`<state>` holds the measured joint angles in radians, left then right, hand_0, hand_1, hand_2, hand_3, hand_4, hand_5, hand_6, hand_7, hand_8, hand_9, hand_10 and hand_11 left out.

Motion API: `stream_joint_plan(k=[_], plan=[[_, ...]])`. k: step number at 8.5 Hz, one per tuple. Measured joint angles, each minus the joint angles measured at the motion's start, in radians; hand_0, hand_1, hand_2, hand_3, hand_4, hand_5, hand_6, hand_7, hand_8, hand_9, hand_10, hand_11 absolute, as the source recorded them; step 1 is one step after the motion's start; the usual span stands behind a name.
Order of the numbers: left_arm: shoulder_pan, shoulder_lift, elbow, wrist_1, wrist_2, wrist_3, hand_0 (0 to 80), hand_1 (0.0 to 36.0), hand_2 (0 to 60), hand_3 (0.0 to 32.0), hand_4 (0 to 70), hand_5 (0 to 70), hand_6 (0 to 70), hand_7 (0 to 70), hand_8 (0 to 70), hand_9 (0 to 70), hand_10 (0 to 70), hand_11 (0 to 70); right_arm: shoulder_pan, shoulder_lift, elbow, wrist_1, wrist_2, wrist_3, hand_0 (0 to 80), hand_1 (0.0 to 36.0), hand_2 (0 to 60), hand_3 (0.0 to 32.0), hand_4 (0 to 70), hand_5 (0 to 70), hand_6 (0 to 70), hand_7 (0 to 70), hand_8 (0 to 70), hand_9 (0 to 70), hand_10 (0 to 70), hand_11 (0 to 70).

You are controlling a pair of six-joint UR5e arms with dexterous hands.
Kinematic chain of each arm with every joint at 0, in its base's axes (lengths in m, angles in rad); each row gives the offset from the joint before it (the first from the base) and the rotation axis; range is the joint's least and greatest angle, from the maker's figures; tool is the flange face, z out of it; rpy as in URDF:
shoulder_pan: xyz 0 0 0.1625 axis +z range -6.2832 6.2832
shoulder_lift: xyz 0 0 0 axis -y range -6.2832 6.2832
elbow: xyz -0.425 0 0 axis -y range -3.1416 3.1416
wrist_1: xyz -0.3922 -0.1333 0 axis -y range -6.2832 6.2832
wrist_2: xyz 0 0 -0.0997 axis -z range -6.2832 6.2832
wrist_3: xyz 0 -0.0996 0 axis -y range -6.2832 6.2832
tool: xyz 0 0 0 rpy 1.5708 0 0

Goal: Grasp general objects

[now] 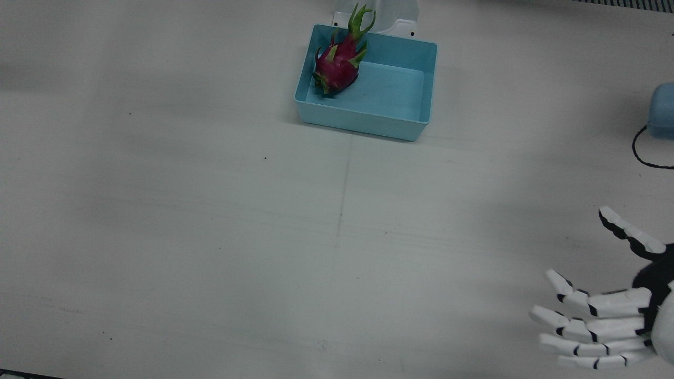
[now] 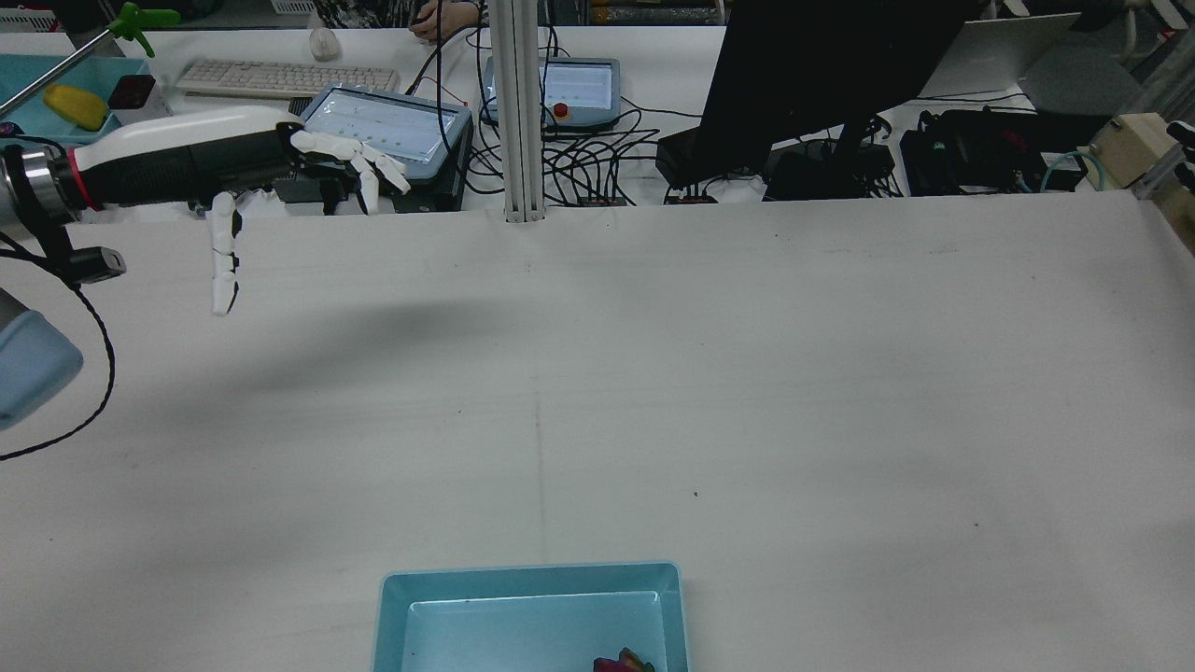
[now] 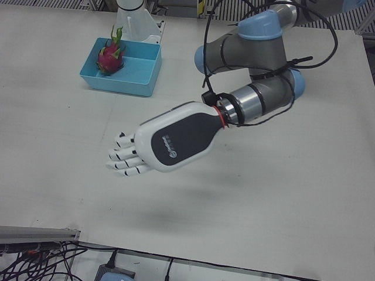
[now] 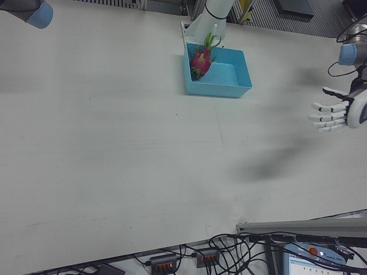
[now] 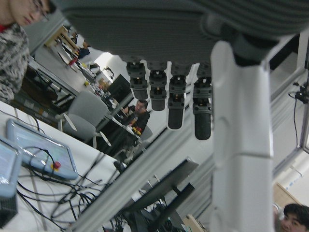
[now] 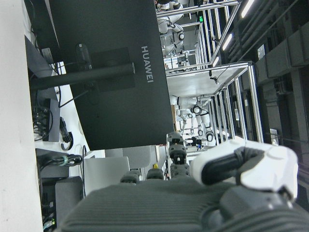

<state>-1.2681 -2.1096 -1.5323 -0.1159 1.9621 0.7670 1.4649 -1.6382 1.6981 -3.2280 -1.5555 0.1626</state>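
Observation:
A pink dragon fruit with green scales lies tilted in the corner of a light blue bin at the robot's side of the table. It also shows in the left-front view and the right-front view. My left hand is open and empty. It hovers above the table near the operators' edge, far from the bin, with fingers spread; the rear view shows it too. My right hand shows only in its own view, holding nothing, fingers apart.
The left arm's blue elbow and a black cable hang over the table's left side. Beyond the far edge stand a monitor, tablets and a metal post. The right arm's elbow sits at the table corner.

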Motion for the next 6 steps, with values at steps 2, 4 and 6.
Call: stream_joint_plan(k=[2, 4, 6], plan=[[-0.111, 0.057, 0.193, -0.176, -0.129, -0.032, 54.1, 35.9, 60.0, 0.0, 20.7, 43.7, 29.8, 34.5, 21.0, 19.8, 10.4, 17.5, 0.000, 0.000, -0.001, 0.000, 0.000, 0.000, 0.0, 0.0, 0.0, 0.0, 0.0, 0.0, 0.0, 0.0, 0.0, 0.0, 0.0, 0.0], [-0.142, 0.180, 0.263, -0.294, -0.309, -0.032, 52.1, 33.7, 60.0, 0.0, 19.2, 43.0, 29.9, 34.7, 20.0, 19.2, 10.1, 16.9, 0.000, 0.000, -0.001, 0.001, 0.000, 0.000, 0.0, 0.0, 0.0, 0.0, 0.0, 0.0, 0.0, 0.0, 0.0, 0.0, 0.0, 0.0], [-0.146, 0.251, 0.289, -0.333, -0.400, -0.013, 50.8, 31.1, 60.0, 0.0, 17.5, 42.2, 29.5, 34.0, 19.1, 18.8, 10.2, 16.7, 0.000, 0.000, -0.004, 0.003, 0.000, 0.000, 0.0, 0.0, 0.0, 0.0, 0.0, 0.0, 0.0, 0.0, 0.0, 0.0, 0.0, 0.0]])
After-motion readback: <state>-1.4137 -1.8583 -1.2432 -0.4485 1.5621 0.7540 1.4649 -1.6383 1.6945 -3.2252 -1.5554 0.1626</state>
